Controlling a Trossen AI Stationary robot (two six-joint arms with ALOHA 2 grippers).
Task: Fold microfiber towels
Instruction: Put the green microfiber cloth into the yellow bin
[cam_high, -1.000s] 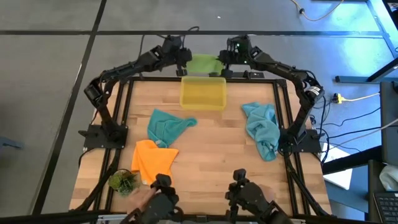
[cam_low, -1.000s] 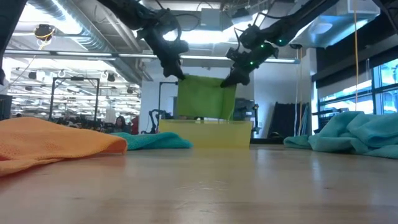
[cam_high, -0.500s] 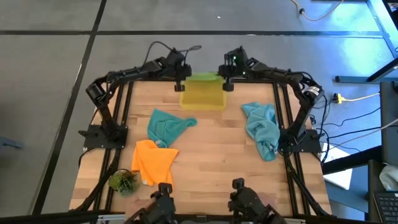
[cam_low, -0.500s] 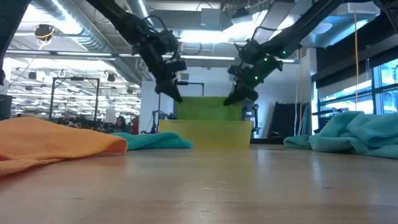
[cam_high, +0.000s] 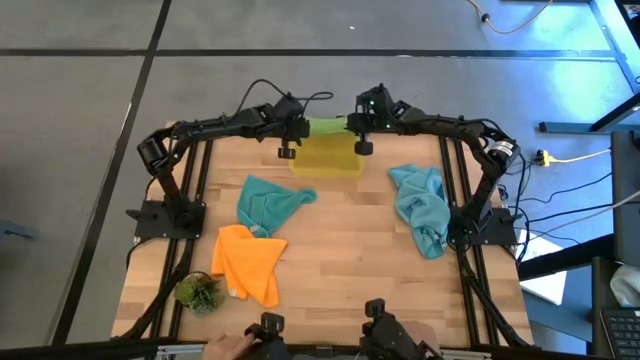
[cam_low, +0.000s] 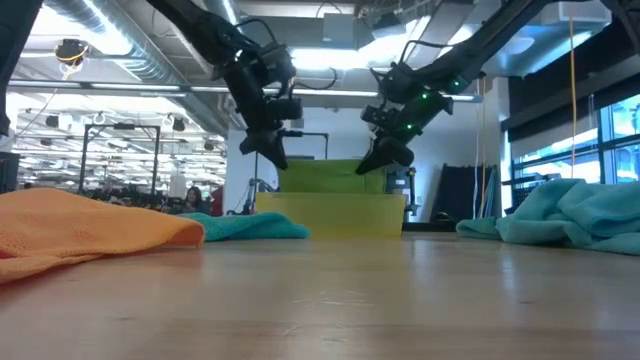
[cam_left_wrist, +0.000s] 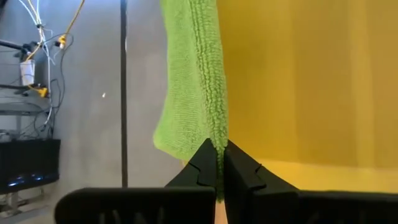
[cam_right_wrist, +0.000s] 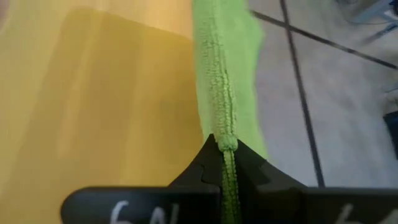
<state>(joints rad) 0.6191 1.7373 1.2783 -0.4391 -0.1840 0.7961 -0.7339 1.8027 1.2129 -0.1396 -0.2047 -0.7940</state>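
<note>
Green microfiber towel hangs stretched between two robot arms at the far edge of the desk, over the far rim of a yellow translucent bin and down outside it on the far side. The left gripper holds one top corner, its fingers pressed together on the cloth's hem. The right gripper holds the other corner, its fingers likewise pinching the hem.

Three more towels lie loose and crumpled on the desk. A teal towel sits left of centre, and an orange towel lies touching it on the near side. A second teal towel is bunched along the right side, well apart from the others. A small green plant tuft sits at the near left corner.

No neatly folded towel shows anywhere. The green one looks like the first being handled, so most of the job appears to remain.
</note>
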